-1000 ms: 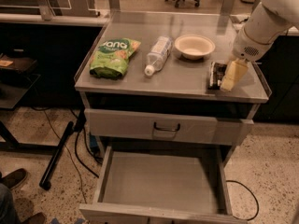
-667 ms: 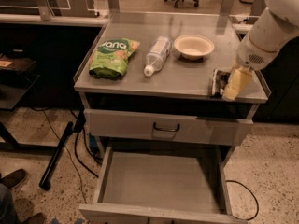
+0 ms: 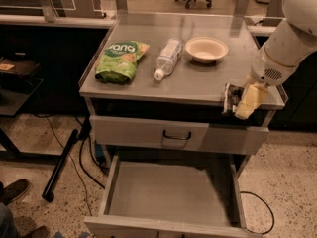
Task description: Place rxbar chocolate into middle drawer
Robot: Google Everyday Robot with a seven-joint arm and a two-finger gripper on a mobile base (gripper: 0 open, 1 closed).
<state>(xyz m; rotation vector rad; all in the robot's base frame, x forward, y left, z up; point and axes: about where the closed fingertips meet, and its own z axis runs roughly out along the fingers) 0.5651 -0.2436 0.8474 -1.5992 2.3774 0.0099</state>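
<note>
Asker: Materials first. What is the cabinet made of?

Watcher: Grey metal, dull and smooth. It has a flat top (image 3: 198, 86). Under that sits a shut drawer front (image 3: 133, 130) with a small black handle (image 3: 177, 135).

Asker: And on the top?

Watcher: A crinkled green bag (image 3: 121, 61) lies flat at the left. Just beside it a clear plastic bottle (image 3: 168, 58) lies on its side, white cap toward the front. To the right of that stands a shallow round bowl (image 3: 206, 48), pale and matt, its inside facing up.

Asker: Where is the bar?

Watcher: The rxbar chocolate (image 3: 229, 98) is a thin, flat black wrapper with white print. It stands on edge at the top's front right corner, in the gripper (image 3: 238, 108). The cream-yellow fingers (image 3: 250, 100) are closed on it. They hang from a smooth white arm (image 3: 292, 33) that comes in from the upper right. Whether the bar touches the metal I cannot tell.

Asker: And the drawer?

Watcher: The middle drawer (image 3: 168, 192) stands pulled out below, well apart from the bar. It is wide and shallow with low side walls, and its plain flat grey bottom shows. Around it is speckled stone floor (image 3: 287, 167), and a black cable (image 3: 260, 205) loops at the right.
</note>
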